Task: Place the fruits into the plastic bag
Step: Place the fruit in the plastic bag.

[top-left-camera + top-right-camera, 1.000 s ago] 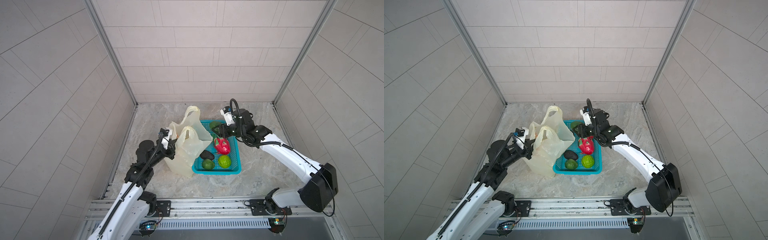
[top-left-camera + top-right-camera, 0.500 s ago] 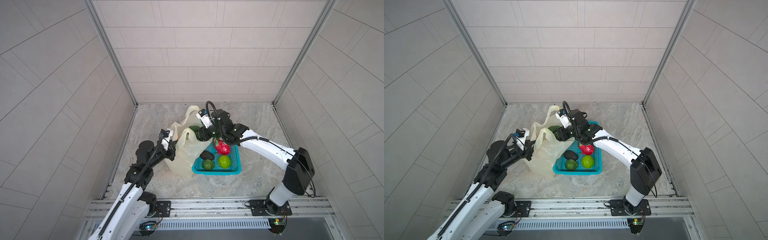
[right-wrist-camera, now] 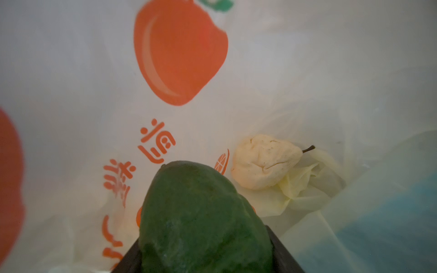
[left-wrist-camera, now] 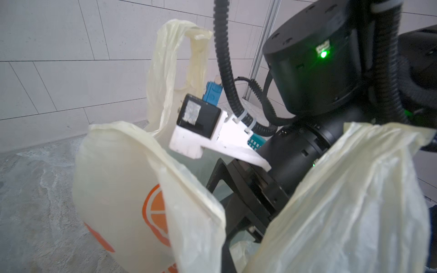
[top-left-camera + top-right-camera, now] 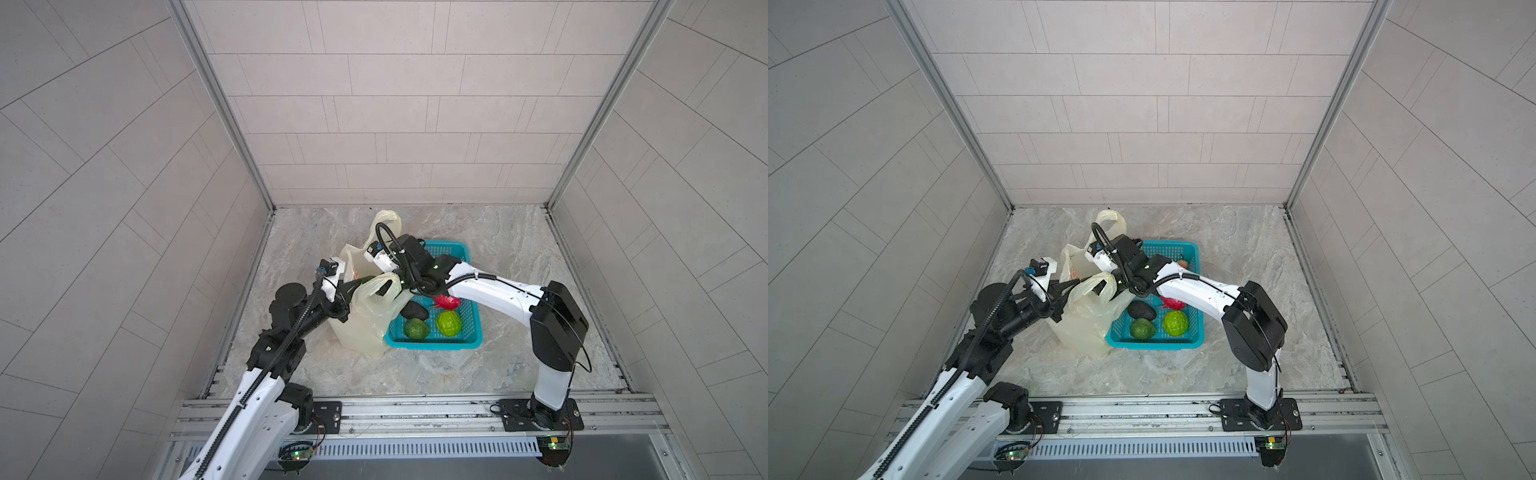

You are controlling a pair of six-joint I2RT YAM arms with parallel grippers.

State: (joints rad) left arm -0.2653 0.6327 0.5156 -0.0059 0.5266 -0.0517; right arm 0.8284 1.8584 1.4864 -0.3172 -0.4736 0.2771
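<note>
Your right gripper (image 3: pixel 204 254) is down inside the plastic bag (image 5: pixel 365 328). In the right wrist view its two black fingers (image 3: pixel 281 250) stand partly open at the bottom edge of the frame, clamped on either flank of the held dark green oval (image 3: pixel 201 212), which fills the lower middle. Right of centre in that frame a pale pear (image 3: pixel 264 163) lies on the bag's crumpled bottom; you cannot tell whether it touches the held fruit. Orange fruit prints (image 3: pixel 179 52) and printed characters (image 3: pixel 156 141) show through the film on the upper and left parts. Your left gripper (image 5: pixel 361 283) is closed tight on the bag's near rim, just left of centre in both top views. The mouth gapes toward the right arm (image 5: pixel 490 291), and one loop handle (image 5: pixel 386 218) stands up above it. The bag sits on the marble floor (image 5: pixel 498 249), touching the left side of the teal basket (image 5: pixel 432 343). The basket, at lower centre in both top views, holds a blackish oval (image 5: pixel 413 311), a second dark green oval (image 5: pixel 416 329) and a bumpy light green ball (image 5: pixel 449 323). A red dragon fruit (image 5: pixel 446 301) also lies in it, partly hidden under the right arm.
</note>
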